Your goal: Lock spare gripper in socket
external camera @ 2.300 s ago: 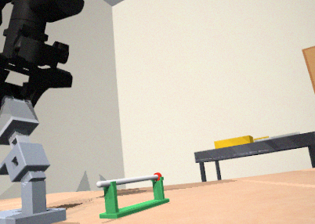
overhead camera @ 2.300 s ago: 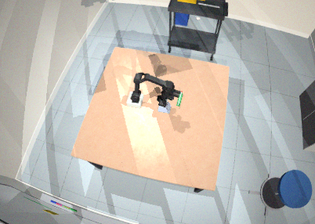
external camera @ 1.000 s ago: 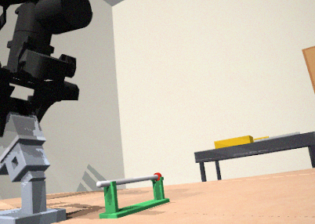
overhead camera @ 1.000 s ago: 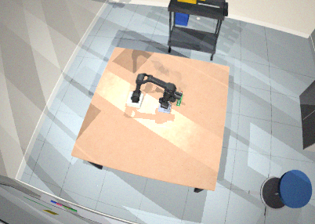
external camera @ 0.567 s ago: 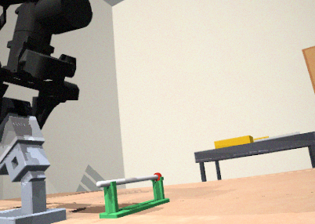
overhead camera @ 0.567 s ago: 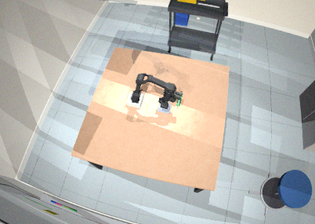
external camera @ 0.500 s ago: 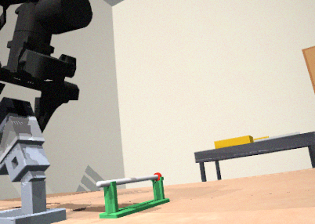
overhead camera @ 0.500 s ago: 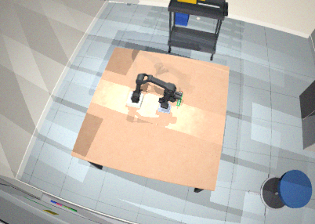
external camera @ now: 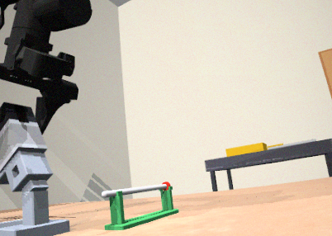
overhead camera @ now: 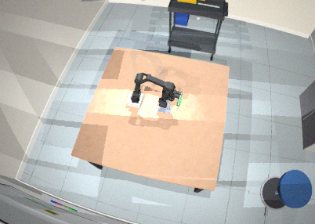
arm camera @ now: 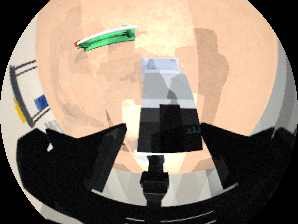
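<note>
The grey-blue mount (external camera: 35, 205) (arm camera: 160, 63) stands on the table, with its tilted socket (external camera: 35, 168) at the top. The spare gripper (external camera: 22, 133) (arm camera: 167, 92), grey below and black on top, sits down against the socket. The square hole (external camera: 16, 171) in the socket's side shows no pin through it. The white lock pin (external camera: 138, 190) (arm camera: 107, 32) with a red end lies across the green rack (external camera: 144, 219) (arm camera: 111, 39) (overhead camera: 180, 99). My gripper (arm camera: 164, 127) is open, its fingers apart on either side of the spare gripper's black top. Contact cannot be told.
The white arm base (overhead camera: 131, 104) stands on the wooden table (overhead camera: 157, 152), left of the mount. The green rack is a short way beyond the mount. A dark cart (overhead camera: 193, 40) with yellow items stands behind the table, and a blue stool (overhead camera: 295, 189) is at the lower right.
</note>
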Robot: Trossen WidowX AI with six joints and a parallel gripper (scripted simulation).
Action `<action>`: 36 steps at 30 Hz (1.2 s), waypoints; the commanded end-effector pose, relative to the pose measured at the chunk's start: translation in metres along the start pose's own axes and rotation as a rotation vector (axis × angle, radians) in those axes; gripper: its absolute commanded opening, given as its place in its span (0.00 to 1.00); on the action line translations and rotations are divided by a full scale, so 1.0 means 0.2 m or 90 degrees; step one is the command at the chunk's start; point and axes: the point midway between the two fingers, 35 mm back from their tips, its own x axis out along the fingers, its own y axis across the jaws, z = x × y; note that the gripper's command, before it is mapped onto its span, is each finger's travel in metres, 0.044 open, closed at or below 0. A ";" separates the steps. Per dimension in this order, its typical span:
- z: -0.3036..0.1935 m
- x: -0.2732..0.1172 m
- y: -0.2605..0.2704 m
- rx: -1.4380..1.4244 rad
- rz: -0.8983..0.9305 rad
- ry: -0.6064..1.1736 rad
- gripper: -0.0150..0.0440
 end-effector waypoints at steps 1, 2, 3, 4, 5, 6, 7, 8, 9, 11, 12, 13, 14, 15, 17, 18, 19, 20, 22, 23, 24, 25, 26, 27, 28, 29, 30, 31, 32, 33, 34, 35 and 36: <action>-0.03 -0.03 0.00 0.000 0.000 -0.002 1.00; -0.04 -0.04 0.00 0.000 0.000 0.000 1.00; -0.05 -0.04 0.00 0.000 0.000 0.001 1.00; -0.05 -0.05 0.00 0.000 0.000 0.002 1.00; -0.06 -0.05 0.00 0.000 0.000 0.004 1.00; -0.07 -0.06 0.00 0.000 0.000 0.005 1.00; -0.08 -0.06 0.00 0.000 0.000 0.006 1.00; -0.08 -0.07 0.00 0.000 0.000 0.007 1.00; -0.09 -0.07 0.00 0.001 0.000 0.009 1.00; -0.11 -0.08 0.00 0.001 0.001 0.012 1.00; -0.11 -0.09 0.00 0.001 0.001 0.013 1.00; -0.12 -0.09 0.00 0.001 0.001 0.014 1.00; -0.13 -0.10 0.00 0.001 0.001 0.016 1.00; -0.13 -0.10 0.00 0.001 0.001 0.017 1.00; -0.15 -0.11 0.00 0.001 0.001 0.019 1.00; -0.16 -0.11 0.00 0.001 0.001 0.018 1.00; -0.16 -0.11 0.00 0.001 0.001 0.016 1.00; -0.17 -0.12 0.00 0.001 0.001 0.013 1.00; -0.18 -0.12 0.00 0.001 0.000 0.007 1.00; -0.19 -0.13 0.00 0.001 0.000 0.003 1.00; -0.19 -0.14 0.00 0.001 0.000 0.000 1.00; -0.20 -0.14 0.00 0.001 0.000 -0.004 1.00; -0.20 -0.15 0.00 0.001 0.000 -0.008 1.00; -0.21 -0.15 0.00 0.001 0.000 -0.012 1.00; -0.22 -0.16 0.00 0.001 -0.001 -0.016 1.00; -0.22 -0.16 0.01 0.001 -0.001 -0.020 1.00; -0.23 -0.17 0.01 0.001 -0.001 -0.024 1.00; -0.23 -0.17 0.01 0.001 -0.001 -0.029 1.00; -0.24 -0.18 0.01 0.001 -0.001 -0.033 1.00; -0.24 -0.18 0.01 0.001 -0.001 -0.037 1.00; -0.25 -0.19 0.01 0.001 -0.002 -0.041 1.00; -0.26 -0.19 0.01 0.001 -0.002 -0.045 1.00; -0.26 -0.20 0.01 0.001 -0.002 -0.050 1.00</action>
